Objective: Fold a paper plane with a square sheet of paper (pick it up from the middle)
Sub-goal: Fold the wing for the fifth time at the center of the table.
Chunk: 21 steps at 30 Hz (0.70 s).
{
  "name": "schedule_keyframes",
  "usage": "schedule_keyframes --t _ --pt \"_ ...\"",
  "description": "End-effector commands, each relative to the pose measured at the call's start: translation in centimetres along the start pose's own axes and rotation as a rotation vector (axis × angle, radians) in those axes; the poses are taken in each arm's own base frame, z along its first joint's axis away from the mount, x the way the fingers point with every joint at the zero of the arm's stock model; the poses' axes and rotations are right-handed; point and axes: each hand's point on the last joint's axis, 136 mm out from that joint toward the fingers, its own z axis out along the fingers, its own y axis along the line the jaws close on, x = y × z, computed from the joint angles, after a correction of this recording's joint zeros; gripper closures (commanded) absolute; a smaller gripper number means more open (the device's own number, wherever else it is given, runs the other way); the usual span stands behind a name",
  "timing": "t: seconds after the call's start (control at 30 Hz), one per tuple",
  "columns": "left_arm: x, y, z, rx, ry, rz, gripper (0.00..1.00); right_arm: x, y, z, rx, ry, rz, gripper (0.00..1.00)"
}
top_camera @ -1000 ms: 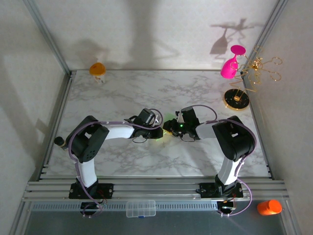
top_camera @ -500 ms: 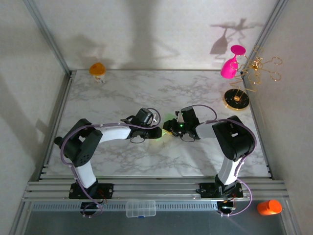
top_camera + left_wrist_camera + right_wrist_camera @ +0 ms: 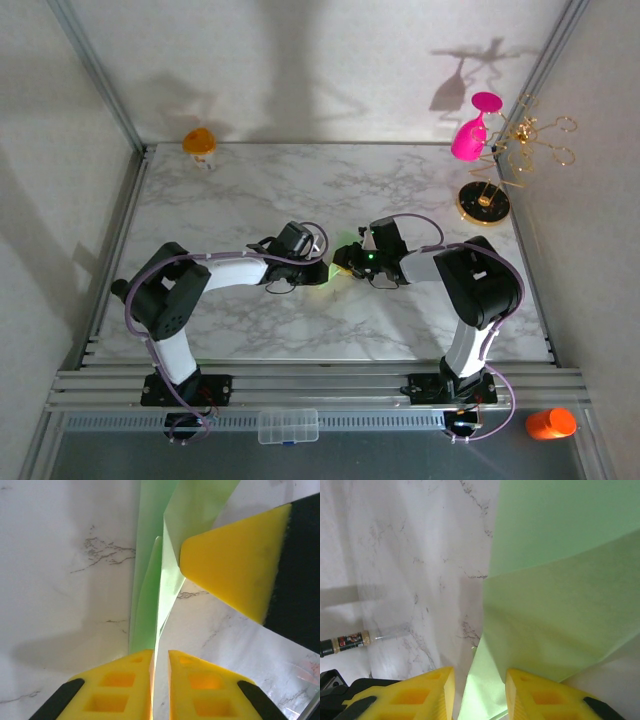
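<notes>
The pale green paper [image 3: 328,277] is folded into a narrow shape with a raised centre ridge [image 3: 150,590] and sits mid-table between both grippers. My left gripper [image 3: 320,270] [image 3: 160,652] straddles the ridge end. Its jaws are almost together, a thin slit remains, and the paper's edge runs into it. One yellow fingertip [image 3: 235,575] of the right gripper rests against the paper's far flap. My right gripper [image 3: 344,264] [image 3: 480,672] stands open from the opposite side. A flap of the paper [image 3: 560,605] lies slanting between its fingers, nearer the right one.
A pink glass [image 3: 470,135] hangs on a gold wire rack [image 3: 535,140] with a round black base [image 3: 483,203] at the back right. An orange object [image 3: 199,141] sits at the back left corner. A clear box [image 3: 288,425] and an orange item [image 3: 551,423] lie beyond the near rail.
The left arm's elbow swung out to the left and its wrist edged slightly left. Its jaws narrowed around the ridge. The right arm has not moved.
</notes>
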Motion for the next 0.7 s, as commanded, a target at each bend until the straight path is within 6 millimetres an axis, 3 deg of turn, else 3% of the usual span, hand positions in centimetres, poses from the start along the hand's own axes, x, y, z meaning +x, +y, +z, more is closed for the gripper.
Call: schedule_keyframes --t 0.0,0.67 --pt "1.0 1.1 0.4 -0.028 0.033 -0.024 0.84 0.3 -1.2 0.8 0.044 0.018 0.005 0.66" --pt "1.8 1.4 1.1 -0.041 0.06 -0.021 0.88 0.6 -2.4 1.1 0.094 0.033 0.036 0.67"
